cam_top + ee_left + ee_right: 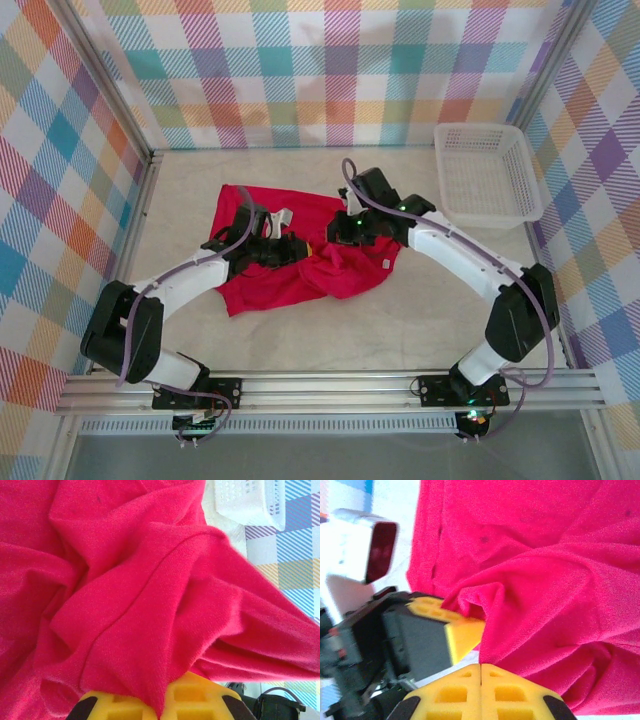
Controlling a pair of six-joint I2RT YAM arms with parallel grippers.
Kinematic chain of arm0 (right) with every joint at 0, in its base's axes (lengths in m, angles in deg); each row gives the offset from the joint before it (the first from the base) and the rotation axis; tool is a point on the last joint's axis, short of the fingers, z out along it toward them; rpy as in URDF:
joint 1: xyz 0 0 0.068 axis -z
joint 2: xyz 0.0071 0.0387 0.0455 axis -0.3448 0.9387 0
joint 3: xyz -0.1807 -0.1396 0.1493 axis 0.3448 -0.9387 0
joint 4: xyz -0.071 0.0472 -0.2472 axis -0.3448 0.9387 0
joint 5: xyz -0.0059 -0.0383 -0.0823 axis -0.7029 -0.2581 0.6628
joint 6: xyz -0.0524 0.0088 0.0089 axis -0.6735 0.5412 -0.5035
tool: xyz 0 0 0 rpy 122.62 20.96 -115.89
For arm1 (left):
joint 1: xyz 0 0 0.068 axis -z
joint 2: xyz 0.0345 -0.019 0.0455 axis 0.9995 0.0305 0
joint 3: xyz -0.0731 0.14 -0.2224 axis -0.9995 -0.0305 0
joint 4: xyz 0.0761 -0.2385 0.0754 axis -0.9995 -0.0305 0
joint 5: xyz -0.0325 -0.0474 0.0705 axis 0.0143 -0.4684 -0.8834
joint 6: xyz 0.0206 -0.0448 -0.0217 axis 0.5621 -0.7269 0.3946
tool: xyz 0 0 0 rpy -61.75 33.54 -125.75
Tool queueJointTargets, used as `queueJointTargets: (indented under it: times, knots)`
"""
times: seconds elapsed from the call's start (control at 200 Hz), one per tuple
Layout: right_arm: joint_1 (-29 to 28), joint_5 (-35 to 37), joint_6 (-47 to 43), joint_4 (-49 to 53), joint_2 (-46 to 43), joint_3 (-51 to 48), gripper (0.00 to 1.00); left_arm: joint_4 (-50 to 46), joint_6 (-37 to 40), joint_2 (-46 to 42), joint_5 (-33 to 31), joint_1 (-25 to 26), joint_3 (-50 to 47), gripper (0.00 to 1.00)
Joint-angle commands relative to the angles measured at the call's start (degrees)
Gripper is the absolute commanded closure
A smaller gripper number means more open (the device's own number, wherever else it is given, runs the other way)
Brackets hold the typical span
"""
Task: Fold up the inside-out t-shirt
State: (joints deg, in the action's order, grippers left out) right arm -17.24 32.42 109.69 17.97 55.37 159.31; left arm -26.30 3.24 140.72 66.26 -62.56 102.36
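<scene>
Where it lies crumpled mid-surface, the inside-out t-shirt (300, 280) is soft red knit bunched in ridged folds. The left end effector (162, 702) pinches a fold between yellow pads; the right end effector (480, 672), pads pressed together, nips a fold's edge. The pale surface (400, 330) looks felt-like. Plaid walls (320, 70) enclose it, and a white mesh basket (487, 172) sits in the far right corner.

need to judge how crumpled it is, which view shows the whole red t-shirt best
Top external: the t-shirt lies bunched on the table, nearly its whole outline visible. The wrist views give close-up folds, pinched in the left fingers and the right fingers.
</scene>
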Motion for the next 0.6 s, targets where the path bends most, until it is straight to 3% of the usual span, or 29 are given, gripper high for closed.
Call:
queueJointTargets:
  times: [0.0, 0.155, 0.275, 0.4, 0.595]
  knots:
    - [2.36, -7.88, 1.39, -5.02, -4.72, -2.23, 1.00, 2.01, 0.39, 1.36, 0.76, -0.82, 0.16, 1.00]
    - [8.33, -11.95, 4.86, -12.39, -7.95, -10.52, 1.00, 4.50, -1.40, 2.30, 1.52, -0.82, -0.52, 1.00]
    - [10.69, -5.19, 2.61, -12.14, -6.91, -17.27, 1.00, 7.42, -3.78, 1.23, 2.27, -0.58, -1.30, 1.00]
    - [11.42, 4.46, -0.21, -9.38, 1.47, -19.26, 1.00, 10.56, -6.17, 0.60, 2.73, 1.20, -1.30, 1.00]
    - [11.30, 7.19, -1.50, -7.64, 6.02, -15.00, 1.00, 15.10, -10.26, 5.33, 4.84, 3.72, 0.97, 1.00]
